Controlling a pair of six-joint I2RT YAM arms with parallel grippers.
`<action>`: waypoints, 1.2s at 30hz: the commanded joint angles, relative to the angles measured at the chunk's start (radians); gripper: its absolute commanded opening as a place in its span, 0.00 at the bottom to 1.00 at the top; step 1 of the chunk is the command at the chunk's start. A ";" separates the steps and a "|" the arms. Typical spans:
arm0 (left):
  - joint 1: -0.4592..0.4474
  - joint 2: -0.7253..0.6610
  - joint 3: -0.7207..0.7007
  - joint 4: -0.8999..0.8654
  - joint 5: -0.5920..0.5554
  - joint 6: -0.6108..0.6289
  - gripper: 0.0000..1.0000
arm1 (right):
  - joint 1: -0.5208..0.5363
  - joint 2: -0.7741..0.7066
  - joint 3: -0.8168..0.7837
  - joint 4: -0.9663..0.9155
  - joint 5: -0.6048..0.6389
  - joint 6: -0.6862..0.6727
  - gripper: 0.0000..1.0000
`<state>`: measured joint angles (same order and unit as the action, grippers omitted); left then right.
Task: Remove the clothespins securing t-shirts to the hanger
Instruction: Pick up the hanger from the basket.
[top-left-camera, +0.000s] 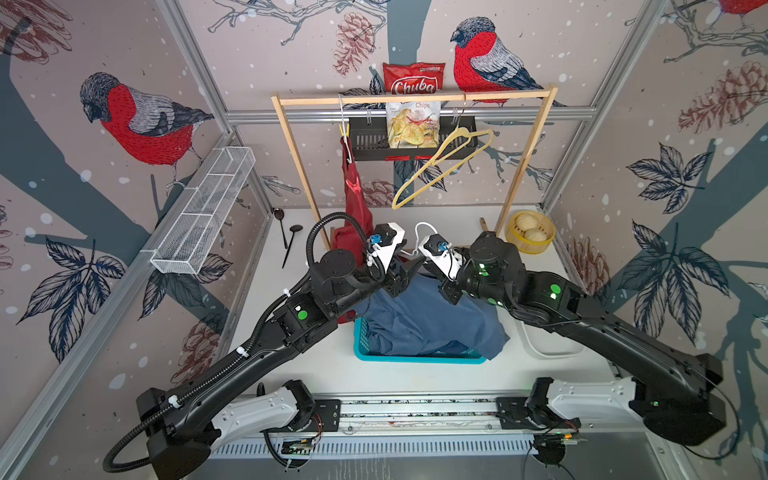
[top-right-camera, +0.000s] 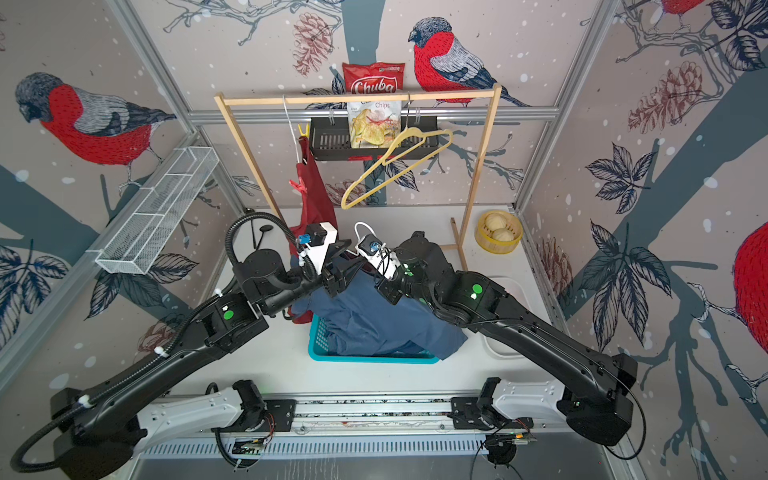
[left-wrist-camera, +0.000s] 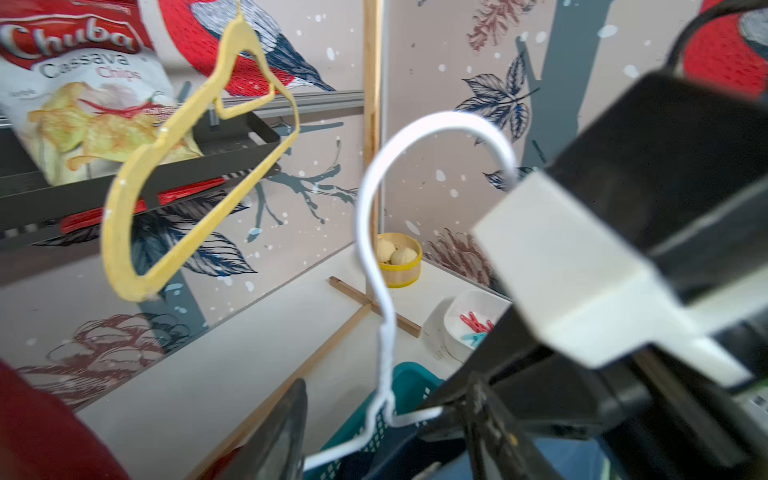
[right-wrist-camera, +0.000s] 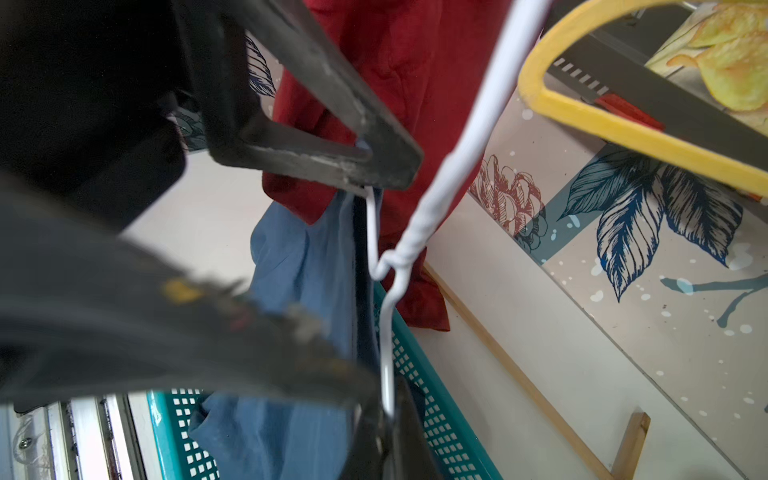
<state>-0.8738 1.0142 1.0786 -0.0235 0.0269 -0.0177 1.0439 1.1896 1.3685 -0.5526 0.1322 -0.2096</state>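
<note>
A dark red t-shirt (top-left-camera: 353, 216) hangs from the wooden rack (top-left-camera: 415, 99) on a white wire hanger. A yellow clothespin (top-left-camera: 343, 131) sits at its top and a red clothespin (top-left-camera: 354, 185) lower down. A blue t-shirt (top-left-camera: 428, 320) is draped over the teal basket (top-left-camera: 415, 358). Above it a second white wire hanger (left-wrist-camera: 374, 187) stands with its hook up. My right gripper (right-wrist-camera: 388, 415) is shut on this hanger's wire arm. My left gripper (left-wrist-camera: 365, 432) is open, and the hanger's other wire arm passes between its fingers. Red and light blue clothespins (left-wrist-camera: 476, 326) lie in a white bowl (left-wrist-camera: 453, 328).
An empty yellow hanger (top-left-camera: 440, 166) hangs on the rack's right half, in front of a black shelf (top-left-camera: 365, 141) holding a chips bag (top-left-camera: 413, 120). A yellow steamer with buns (top-left-camera: 531, 237) stands at the back right. Two spoons (top-left-camera: 286, 241) lie at the back left. A wire basket (top-left-camera: 203, 212) hangs on the left wall.
</note>
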 joint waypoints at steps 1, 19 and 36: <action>-0.005 -0.010 0.002 0.124 -0.107 0.014 0.57 | 0.014 -0.007 0.028 0.034 0.000 0.002 0.00; -0.005 0.087 0.081 0.078 0.055 -0.007 0.00 | 0.071 0.020 0.072 0.049 -0.027 0.010 0.00; 0.079 0.045 0.194 -0.013 0.094 0.038 0.00 | 0.073 -0.018 0.159 0.128 -0.010 0.058 0.72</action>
<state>-0.8009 1.0725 1.2697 -0.0921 0.1017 0.0036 1.1236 1.1904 1.5124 -0.4572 0.1184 -0.1818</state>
